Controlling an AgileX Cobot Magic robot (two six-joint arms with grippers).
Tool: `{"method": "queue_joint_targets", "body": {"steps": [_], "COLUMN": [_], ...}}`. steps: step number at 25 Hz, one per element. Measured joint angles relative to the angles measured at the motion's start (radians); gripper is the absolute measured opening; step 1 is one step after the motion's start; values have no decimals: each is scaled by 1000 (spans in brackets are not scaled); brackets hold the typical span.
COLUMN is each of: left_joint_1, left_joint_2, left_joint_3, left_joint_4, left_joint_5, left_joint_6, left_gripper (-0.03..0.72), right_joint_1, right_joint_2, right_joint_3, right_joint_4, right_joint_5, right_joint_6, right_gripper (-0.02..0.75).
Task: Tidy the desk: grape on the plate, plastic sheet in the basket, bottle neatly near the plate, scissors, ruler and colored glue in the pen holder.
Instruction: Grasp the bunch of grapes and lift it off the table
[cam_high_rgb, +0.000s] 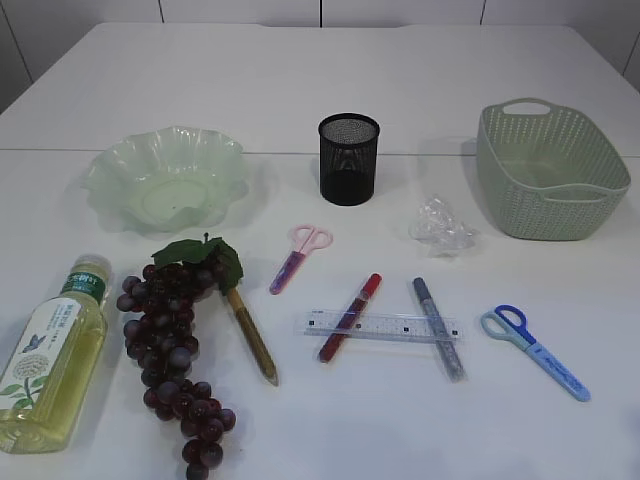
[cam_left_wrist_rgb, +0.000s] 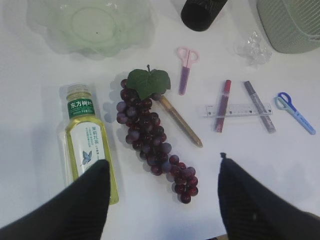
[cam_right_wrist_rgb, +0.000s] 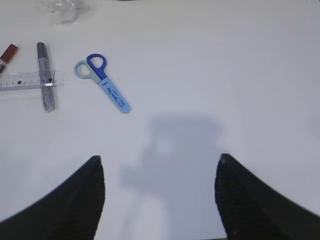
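A dark grape (cam_high_rgb: 175, 340) bunch lies front left beside a lying yellow-green bottle (cam_high_rgb: 50, 355), below the pale green plate (cam_high_rgb: 165, 175). Pink scissors (cam_high_rgb: 300, 255), a clear ruler (cam_high_rgb: 382, 326) over red glue (cam_high_rgb: 350, 315) and grey glue (cam_high_rgb: 438, 327), gold glue (cam_high_rgb: 252, 335) and blue scissors (cam_high_rgb: 535, 350) lie mid-table. The crumpled plastic sheet (cam_high_rgb: 443, 225) sits between the black pen holder (cam_high_rgb: 349, 158) and the green basket (cam_high_rgb: 550, 170). My left gripper (cam_left_wrist_rgb: 162, 161) hangs open above the grape (cam_left_wrist_rgb: 150, 135) tip. My right gripper (cam_right_wrist_rgb: 158, 158) is open over bare table, near the blue scissors (cam_right_wrist_rgb: 105, 85).
The white table (cam_high_rgb: 420, 80) stretches back behind the objects. Neither arm shows in the exterior view. The bottle (cam_left_wrist_rgb: 89, 140) lies ahead of and below my left gripper's left finger.
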Motion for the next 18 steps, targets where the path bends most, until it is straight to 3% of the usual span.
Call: {"method": "queue_joint_targets", "body": {"steps": [9,18], "left_joint_1": [-52,-164], "left_joint_2": [147,272], "left_joint_3": [-27,-27], "left_joint_4": [-6,-4], "left_joint_5": [66,72], "left_joint_6": [0,-88], "left_gripper": [500,518], "right_joint_1": [0,0], "right_joint_2": [138,224], "right_joint_3": [-38,-47], "right_joint_4": [21,36], "right_joint_5": [-7,27], "right_joint_6": [2,2], "right_gripper": [538,538]}}
